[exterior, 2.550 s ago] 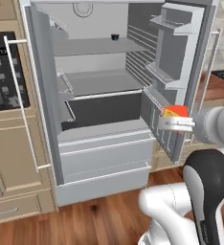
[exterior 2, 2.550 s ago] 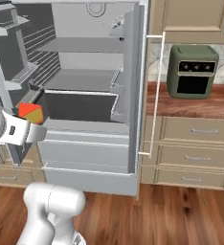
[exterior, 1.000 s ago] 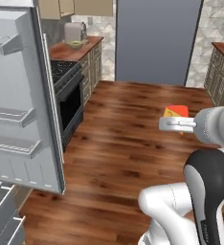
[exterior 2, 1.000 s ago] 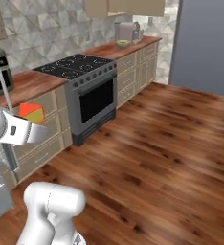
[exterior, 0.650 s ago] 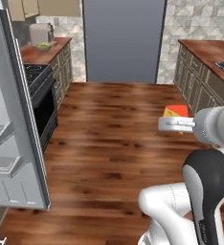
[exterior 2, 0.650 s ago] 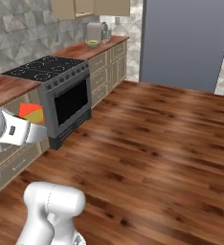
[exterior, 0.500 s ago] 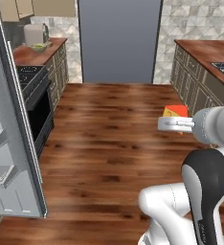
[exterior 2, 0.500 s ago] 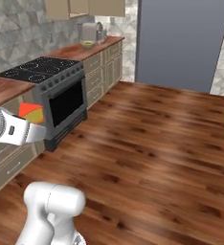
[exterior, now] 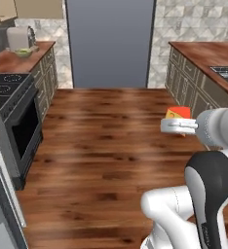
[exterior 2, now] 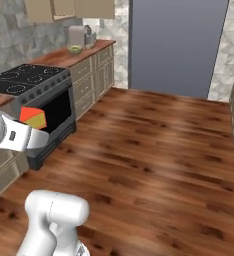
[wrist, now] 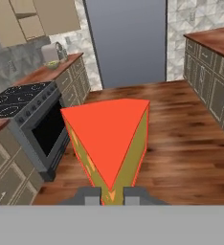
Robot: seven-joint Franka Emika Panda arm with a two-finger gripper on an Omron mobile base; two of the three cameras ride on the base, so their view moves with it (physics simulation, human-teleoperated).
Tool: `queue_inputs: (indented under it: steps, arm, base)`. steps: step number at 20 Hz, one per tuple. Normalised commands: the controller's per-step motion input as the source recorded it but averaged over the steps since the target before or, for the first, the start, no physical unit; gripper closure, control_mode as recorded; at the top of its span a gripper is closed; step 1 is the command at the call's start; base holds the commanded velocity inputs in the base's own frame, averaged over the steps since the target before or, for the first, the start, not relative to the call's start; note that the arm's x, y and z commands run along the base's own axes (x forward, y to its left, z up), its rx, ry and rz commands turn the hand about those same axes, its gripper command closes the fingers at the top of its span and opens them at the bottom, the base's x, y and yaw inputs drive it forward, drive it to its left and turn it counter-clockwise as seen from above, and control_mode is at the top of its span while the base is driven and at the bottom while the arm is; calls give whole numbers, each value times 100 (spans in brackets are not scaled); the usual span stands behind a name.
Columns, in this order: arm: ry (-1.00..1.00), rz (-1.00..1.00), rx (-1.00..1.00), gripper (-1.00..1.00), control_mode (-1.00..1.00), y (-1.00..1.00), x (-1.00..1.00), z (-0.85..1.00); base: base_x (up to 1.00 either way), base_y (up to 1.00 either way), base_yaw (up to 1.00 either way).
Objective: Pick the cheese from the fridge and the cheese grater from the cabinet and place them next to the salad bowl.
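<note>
The small yellow-orange cheese wedge with a red-orange face (wrist: 111, 143) was clamped between the fingers (wrist: 88, 195), its point toward them. The salad bowl (exterior 2: 75, 49), tan with greens, sat far ahead to the left at the far countertop end beyond the black stove (exterior 2: 26, 74).

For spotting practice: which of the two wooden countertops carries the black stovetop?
The brown wooden countertop on the left, beside the black stovetop; the right countertop has none.
</note>
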Motion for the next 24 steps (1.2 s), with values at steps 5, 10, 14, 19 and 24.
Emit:
queue_inputs:
  steps: [5, 10, 14, 19, 24]
  arm:
    - [0, 0, 0, 100, 100, 0, 0, 0]
    - [0, 0, 0, 100, 100, 0, 0, 0]
    - [0, 0, 0, 100, 100, 0, 0, 0]
    - [0, 0, 0, 100, 100, 0, 0, 0]
    - [0, 0, 0, 100, 100, 0, 0, 0]
  base:
    - [68, 0, -12]
    - [69, 0, -9]
    - [69, 0, -7]
    - [69, 0, -3]
    - [69, 0, -2]
